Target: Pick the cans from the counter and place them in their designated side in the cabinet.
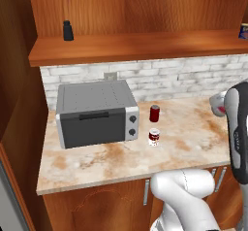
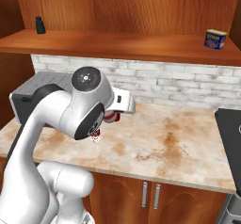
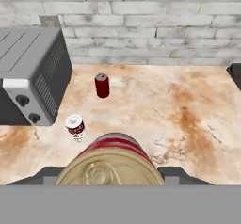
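Hand view: tool (image 3: 112,171) gripping a red can with a gold lid (image 3: 112,164), left base view adds black bottle (image 1: 68,30) on cabinet shelf (image 1: 145,48), dark red can (image 1: 154,113) and labelled can (image 1: 154,137) mid-counter (image 1: 193,138).

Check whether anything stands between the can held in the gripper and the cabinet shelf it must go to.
Nothing visible does. The held can sits above the counter. The shelf board carries only a black bottle far left and a blue-labelled can far right; its middle lies bare.

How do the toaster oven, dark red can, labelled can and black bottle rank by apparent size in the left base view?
1. toaster oven, by far the largest.
2. black bottle, though farther back on the shelf, so unsure.
3. dark red can and labelled can look alike.
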{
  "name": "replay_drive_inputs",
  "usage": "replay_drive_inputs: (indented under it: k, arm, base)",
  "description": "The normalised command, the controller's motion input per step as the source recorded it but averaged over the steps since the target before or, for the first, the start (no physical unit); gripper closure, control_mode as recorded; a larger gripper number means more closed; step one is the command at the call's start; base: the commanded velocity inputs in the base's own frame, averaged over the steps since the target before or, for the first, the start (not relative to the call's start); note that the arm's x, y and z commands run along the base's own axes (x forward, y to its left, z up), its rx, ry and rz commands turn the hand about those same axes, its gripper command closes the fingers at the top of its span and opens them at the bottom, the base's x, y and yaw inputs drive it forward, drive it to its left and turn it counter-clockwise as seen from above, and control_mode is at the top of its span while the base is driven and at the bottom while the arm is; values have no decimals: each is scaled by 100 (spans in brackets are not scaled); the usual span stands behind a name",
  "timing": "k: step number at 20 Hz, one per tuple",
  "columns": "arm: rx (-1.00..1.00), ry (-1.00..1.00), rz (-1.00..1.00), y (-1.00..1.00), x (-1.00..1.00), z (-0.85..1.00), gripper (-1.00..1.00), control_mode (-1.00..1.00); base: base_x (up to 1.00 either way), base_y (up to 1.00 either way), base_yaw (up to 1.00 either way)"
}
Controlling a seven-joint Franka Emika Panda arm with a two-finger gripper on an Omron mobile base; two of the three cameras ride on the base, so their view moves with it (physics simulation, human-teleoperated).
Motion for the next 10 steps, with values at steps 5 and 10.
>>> replay_drive_inputs:
  k: [5, 10]
  arm:
    - [0, 0, 0, -7, -39, 31, 100, -100]
    - [-2, -3, 0, 0, -34, 37, 100, -100]
  base:
    - [0, 0, 0]
    - [0, 0, 0]
